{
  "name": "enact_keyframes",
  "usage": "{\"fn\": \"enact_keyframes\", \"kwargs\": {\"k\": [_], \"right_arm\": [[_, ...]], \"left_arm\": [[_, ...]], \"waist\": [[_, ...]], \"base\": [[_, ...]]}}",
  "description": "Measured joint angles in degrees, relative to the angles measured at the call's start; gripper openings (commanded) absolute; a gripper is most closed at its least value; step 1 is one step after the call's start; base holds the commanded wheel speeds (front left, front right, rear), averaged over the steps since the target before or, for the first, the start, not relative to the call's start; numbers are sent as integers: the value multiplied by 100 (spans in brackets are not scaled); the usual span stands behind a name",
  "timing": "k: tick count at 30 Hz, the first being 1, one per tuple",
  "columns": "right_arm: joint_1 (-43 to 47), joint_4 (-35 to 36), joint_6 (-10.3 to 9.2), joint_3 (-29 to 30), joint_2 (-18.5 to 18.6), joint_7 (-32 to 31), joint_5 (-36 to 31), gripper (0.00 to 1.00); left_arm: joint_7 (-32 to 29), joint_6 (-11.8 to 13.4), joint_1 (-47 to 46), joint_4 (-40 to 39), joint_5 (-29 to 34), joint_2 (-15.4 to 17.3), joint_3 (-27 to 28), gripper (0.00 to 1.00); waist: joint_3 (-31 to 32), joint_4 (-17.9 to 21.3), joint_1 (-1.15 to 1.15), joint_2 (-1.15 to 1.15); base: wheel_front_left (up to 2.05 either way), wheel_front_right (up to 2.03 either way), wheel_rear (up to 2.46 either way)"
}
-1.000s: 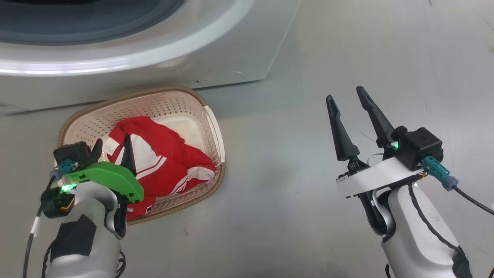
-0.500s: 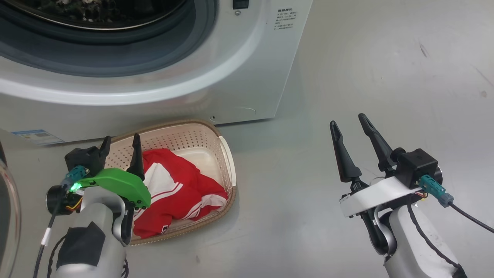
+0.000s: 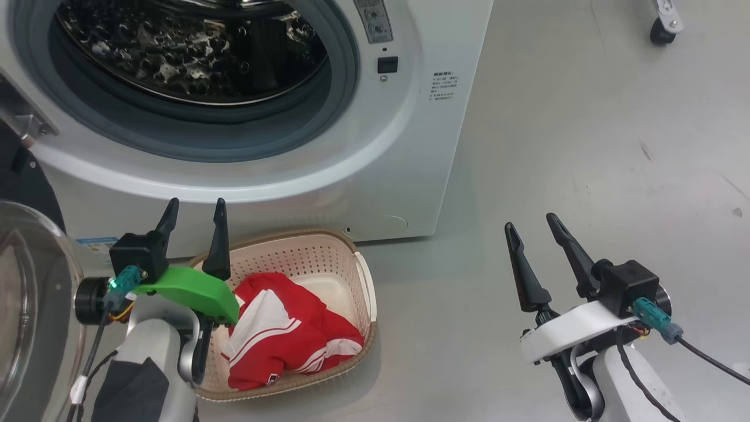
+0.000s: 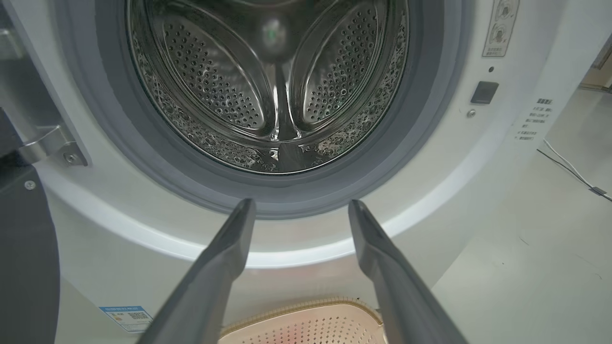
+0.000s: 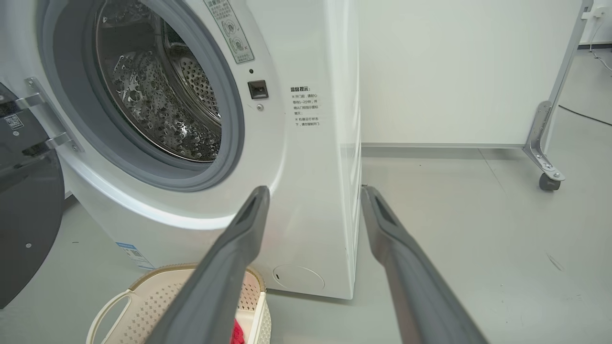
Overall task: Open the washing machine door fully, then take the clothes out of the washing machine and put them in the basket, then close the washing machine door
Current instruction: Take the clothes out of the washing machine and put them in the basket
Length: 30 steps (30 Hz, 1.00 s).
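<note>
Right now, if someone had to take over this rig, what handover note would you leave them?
Left gripper: open, empty, by the basket's left side, fingers pointing at the machine.
Right gripper: open, empty, over bare floor to the right.
Washing machine door: open, swung out to the left.
Red clothes: lying in the basket, on the floor in front of the washing machine.
Steel drum: no clothes visible inside.
Done: door opened, clothes in basket.
Left: close the door.
</note>
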<state>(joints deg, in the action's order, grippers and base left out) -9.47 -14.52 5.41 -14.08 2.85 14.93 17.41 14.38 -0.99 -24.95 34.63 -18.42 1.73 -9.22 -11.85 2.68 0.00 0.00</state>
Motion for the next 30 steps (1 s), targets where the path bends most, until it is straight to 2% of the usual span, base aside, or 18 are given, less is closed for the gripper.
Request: {"fn": "enact_keyframes", "kwargs": {"k": [13, 30], "right_arm": [[504, -59, -64, 77, -1, 0, -54, 100], [951, -45, -202, 121, -3, 0, -145, 100]], "left_arm": [[5, 277, 1014, -765, 287, 98, -37, 100], [-2, 431, 2245, -1516, 334, 102, -142, 100]], "waist": [[708, -149, 0, 0], [1158, -182, 0, 0]], "base": [[0, 0, 0], [0, 0, 0]]}}
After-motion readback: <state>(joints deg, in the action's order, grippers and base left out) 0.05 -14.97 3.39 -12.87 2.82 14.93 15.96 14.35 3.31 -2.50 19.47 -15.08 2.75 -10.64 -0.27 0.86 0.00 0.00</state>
